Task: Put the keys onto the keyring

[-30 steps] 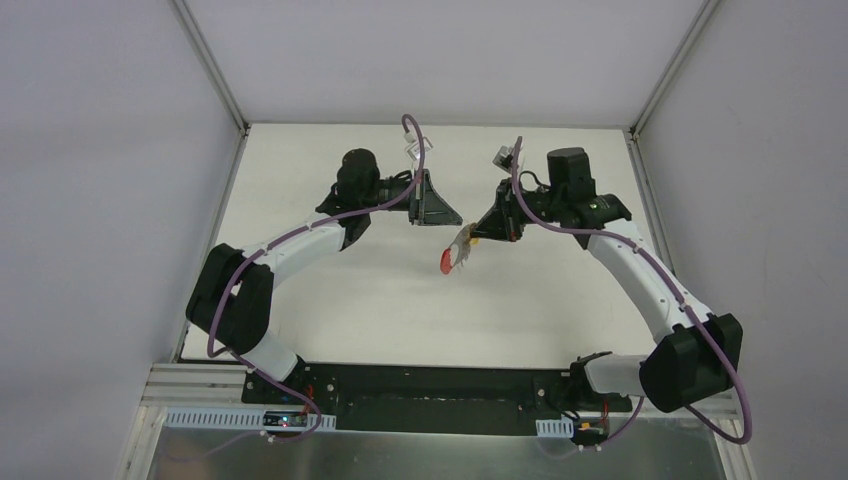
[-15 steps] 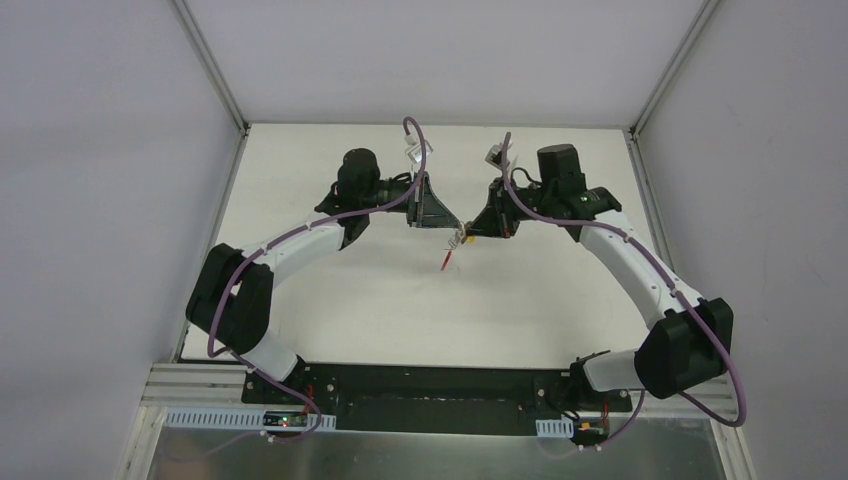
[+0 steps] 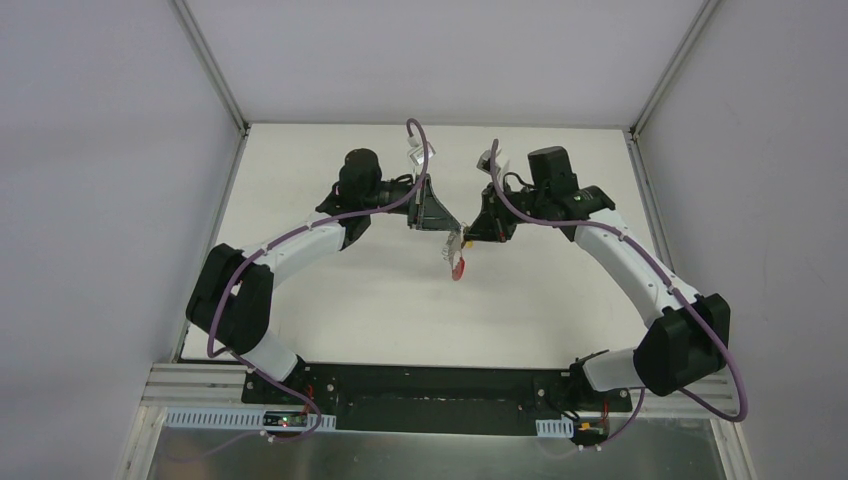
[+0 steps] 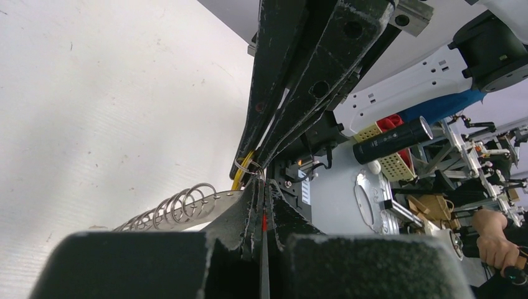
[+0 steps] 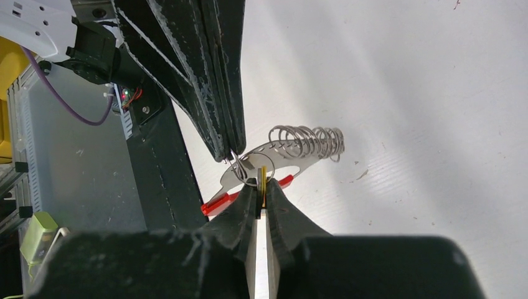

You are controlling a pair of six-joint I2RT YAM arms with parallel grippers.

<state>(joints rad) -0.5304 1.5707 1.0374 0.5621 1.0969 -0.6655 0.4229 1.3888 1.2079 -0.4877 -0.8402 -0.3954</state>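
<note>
Keys (image 5: 305, 142): in the air over the worktop (image 3: 380, 300), held by the right hand
Left hand (image 4: 264, 199): fingers together, pinching the thin wire ring; a red sliver shows between them
Right hand (image 5: 260, 193): fingers together on a yellow tab (image 5: 263, 176), tip to tip with the left hand
Ring (image 4: 249, 167): small wire loop right where the tips meet, held by the left hand, touching or just beside the right
Key relation: the fan's long axis runs sideways away from the ring, loop heads at the far end, red band (image 5: 215, 204) along the lower edge; both hands are equally near, so threading likely turns on bringing a loop head back to the ring
Hard to tell: whether the ring is split open or already through anything; the top view shows only a red-and-grey speck
</note>
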